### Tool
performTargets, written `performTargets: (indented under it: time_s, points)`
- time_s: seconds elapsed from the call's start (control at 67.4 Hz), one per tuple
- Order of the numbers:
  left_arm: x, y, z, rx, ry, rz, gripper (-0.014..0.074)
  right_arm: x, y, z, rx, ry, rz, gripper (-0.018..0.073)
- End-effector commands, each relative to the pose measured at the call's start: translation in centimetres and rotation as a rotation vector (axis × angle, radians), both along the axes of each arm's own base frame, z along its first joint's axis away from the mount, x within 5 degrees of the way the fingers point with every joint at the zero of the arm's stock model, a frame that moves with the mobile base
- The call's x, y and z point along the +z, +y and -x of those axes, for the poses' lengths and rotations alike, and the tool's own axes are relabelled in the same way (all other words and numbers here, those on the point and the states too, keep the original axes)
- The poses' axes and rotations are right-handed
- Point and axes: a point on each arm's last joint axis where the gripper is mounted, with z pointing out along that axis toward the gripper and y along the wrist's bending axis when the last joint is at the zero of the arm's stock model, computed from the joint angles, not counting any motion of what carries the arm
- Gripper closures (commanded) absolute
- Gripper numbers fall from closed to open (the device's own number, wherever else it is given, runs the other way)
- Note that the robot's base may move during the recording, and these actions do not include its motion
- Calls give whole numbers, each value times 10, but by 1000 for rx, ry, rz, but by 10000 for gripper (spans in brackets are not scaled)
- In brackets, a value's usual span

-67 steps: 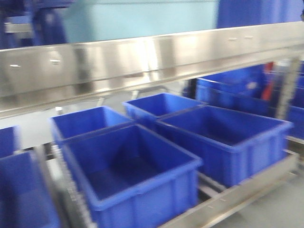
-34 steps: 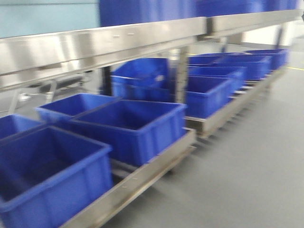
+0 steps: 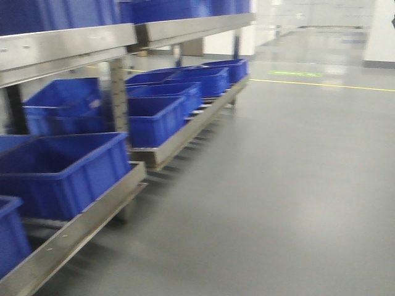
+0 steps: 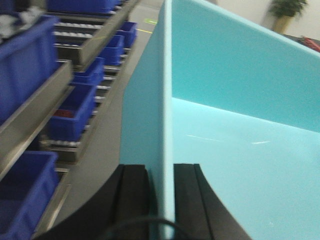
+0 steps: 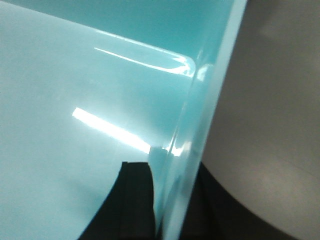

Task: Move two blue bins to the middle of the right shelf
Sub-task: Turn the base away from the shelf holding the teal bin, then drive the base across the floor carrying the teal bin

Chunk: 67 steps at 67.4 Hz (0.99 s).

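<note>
Bin first: your pale cyan bin (image 4: 240, 100) hangs between the two wrists, off the rack (image 3: 80, 225). L gripper (image 4: 161, 200) is clamped on one wall at 6 o'clock in the left wrist view. Its black fingers (image 4: 132, 195) press both faces, and the wall edge runs up to 12. R gripper (image 5: 167, 210) pinches the opposite wall at 6 o'clock in its own view, w/ the glossy interior spreading from 9 to 12. You can tell it's one bin, not two nested.

Front cam vs 0.5 s ago: the view has swung. The rack then filled 8 through 2 o'clock; now it's squeezed to 7–11, and the grey floor (image 3: 278, 185) takes 12 through 6. The dark-blue bins (image 3: 62, 169) on the bottom tier run from 8 back toward 11, under the brushed steel rail (image 3: 62, 43) at 10. A yellow line (image 3: 321, 83) at 1–2 was already partly in view. At 1 s ago you saw only rail and bins up close, w/ barely any floor.
</note>
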Motion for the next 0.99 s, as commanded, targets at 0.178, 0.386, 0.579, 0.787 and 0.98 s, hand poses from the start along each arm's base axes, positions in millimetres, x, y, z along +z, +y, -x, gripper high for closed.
performTargets:
  time_s: [0.178,0.386,0.579,0.787,0.98]
  points:
    - [15,3,5,18,-96,63,707,7,-6,3,-1,-48,39,712]
    - [15,3,5,18,-96,63,707,7,-6,3,-1,-48,39,712]
    - [15,3,5,18,-96,63,707,7,-6,3,-1,-48,39,712]
    - [15,3,5,18,-96,63,707,7,-6,3,-1,-48,39,712]
    - [15,3,5,18,-96,63,707,7,-6,3,-1,-48,39,712]
